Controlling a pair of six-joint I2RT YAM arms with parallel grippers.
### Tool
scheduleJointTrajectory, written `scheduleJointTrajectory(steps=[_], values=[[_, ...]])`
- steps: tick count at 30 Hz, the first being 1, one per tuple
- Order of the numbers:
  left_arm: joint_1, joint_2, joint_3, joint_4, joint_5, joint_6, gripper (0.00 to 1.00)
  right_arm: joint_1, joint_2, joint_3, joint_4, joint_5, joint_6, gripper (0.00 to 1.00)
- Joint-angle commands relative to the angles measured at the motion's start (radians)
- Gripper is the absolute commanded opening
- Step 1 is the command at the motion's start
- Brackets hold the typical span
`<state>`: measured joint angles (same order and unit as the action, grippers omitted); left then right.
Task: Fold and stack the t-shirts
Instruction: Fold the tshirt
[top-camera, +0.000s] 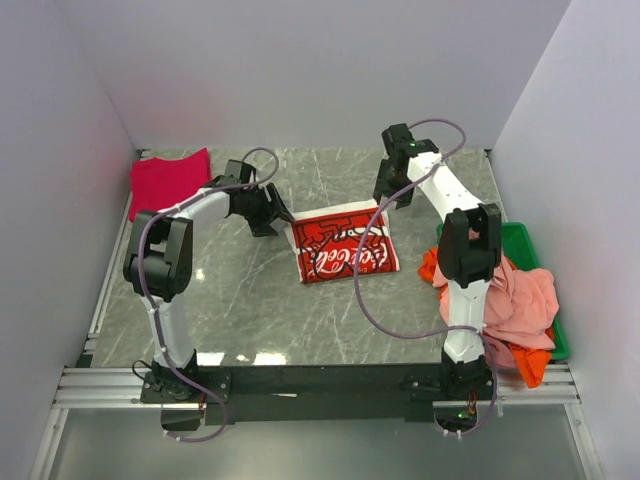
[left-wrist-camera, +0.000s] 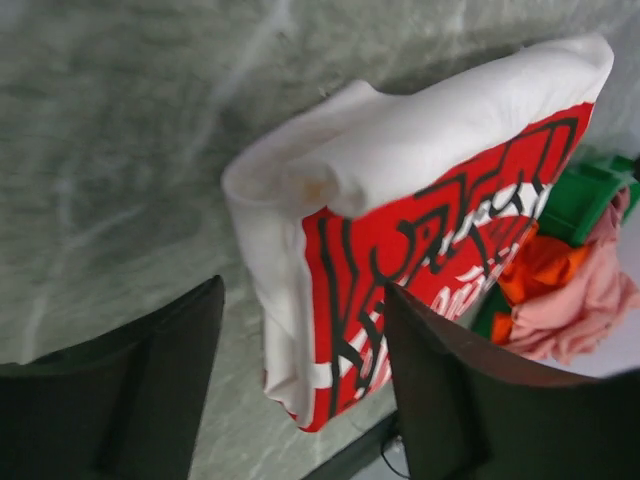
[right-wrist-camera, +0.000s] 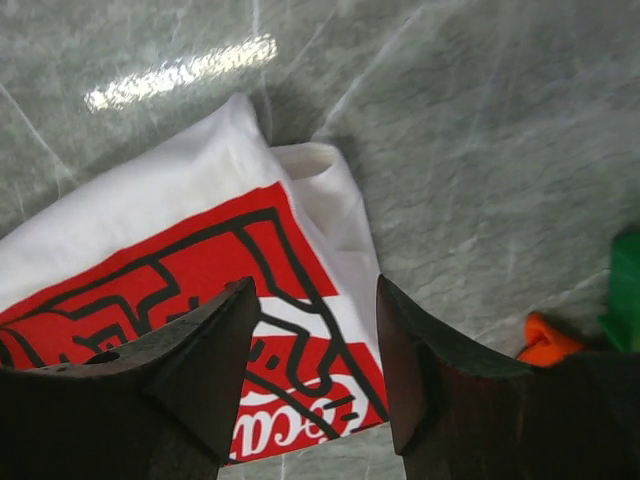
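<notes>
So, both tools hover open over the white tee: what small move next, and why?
Probably lift the left tool and right tool clear: the white tee lies folded, both stand open and empty, and crumpled tees wait at right.

Heaped t-shirts (top-camera: 525, 300) seem to hide most of the green bin (top-camera: 521, 240).

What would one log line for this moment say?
white t-shirt: folded, on table | left gripper: open, empty | right gripper: open, empty | crimson t-shirt: far-left corner
</notes>
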<state>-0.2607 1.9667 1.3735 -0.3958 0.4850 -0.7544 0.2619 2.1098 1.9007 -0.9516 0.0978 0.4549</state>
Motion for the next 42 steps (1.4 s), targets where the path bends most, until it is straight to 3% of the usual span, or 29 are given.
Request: scheduleJointTrajectory(steps=[1, 10, 17, 24, 29, 38, 42], values=[[0.012, -0.087, 0.026, 0.000, -0.080, 0.020, 0.73, -0.016, -0.056, 0.055, -0.012, 0.034, -0.027, 0.59], [0.000, -0.184, -0.155, 0.132, 0.019, 0.024, 0.74, 0.007, -0.258, -0.174, 0.082, -0.055, -0.047, 0.57], [-0.014, -0.258, -0.359, 0.319, 0.116, -0.011, 0.74, 0.103, -0.375, -0.419, 0.203, -0.161, -0.009, 0.55], [-0.029, -0.275, -0.513, 0.520, 0.161, -0.077, 0.75, 0.186, -0.367, -0.598, 0.338, -0.285, 0.028, 0.54], [-0.029, -0.252, -0.634, 0.785, 0.244, -0.170, 0.75, 0.195, -0.307, -0.676, 0.366, -0.280, 0.034, 0.54], [-0.028, -0.178, -0.669, 1.021, 0.267, -0.247, 0.75, 0.191, -0.252, -0.749, 0.382, -0.265, 0.025, 0.54], [-0.028, -0.158, -0.682, 1.028, 0.218, -0.252, 0.75, 0.191, -0.252, -0.747, 0.375, -0.259, 0.021, 0.54]])
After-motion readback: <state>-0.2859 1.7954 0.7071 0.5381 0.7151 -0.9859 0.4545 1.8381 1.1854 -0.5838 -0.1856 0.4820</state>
